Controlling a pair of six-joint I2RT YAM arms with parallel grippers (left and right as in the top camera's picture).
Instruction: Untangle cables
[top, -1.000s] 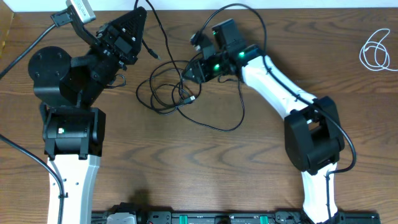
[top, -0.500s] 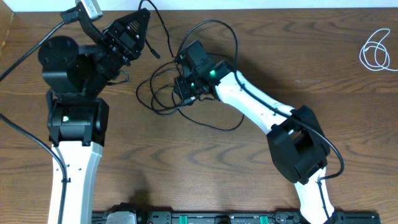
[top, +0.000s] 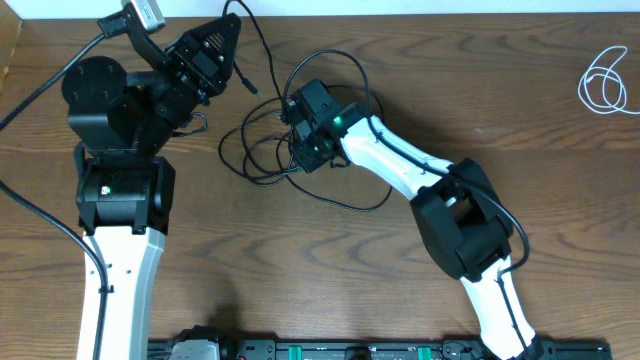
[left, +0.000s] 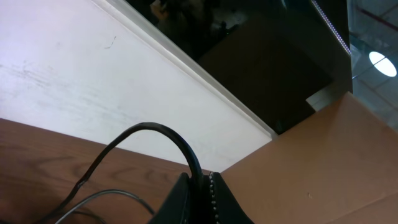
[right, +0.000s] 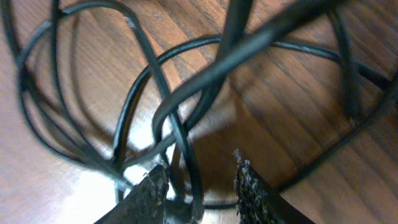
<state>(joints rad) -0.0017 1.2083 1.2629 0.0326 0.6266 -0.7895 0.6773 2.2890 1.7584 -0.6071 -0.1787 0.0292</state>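
left gripper (left: 200, 186): clenched on a strand of the black cable (top: 258, 158), which arcs up from between its closed fingers; raised near the far edge of the table (top: 300, 285), left of the middle.
right gripper (right: 199, 180): jaws stand apart, the gap wider than the single black strand running between them; nothing is pinched; held low, right over the tangle.
black cable: lies in several crossing loops on the far half of the table, around its middle; one end runs up to the left gripper, one wide loop sags toward the near edge.
white cable (top: 603, 82): coiled on its own by the far right corner, well apart from the black cable and from both arms.
progress: judged part done; white and black are already separated.
remaining: the black loops cross one another and are not yet drawn out straight.
cable relative to tools: left grasps one end region; right straddles a strand inside the knot, with other loops just beside its fingertips (right: 152, 190).
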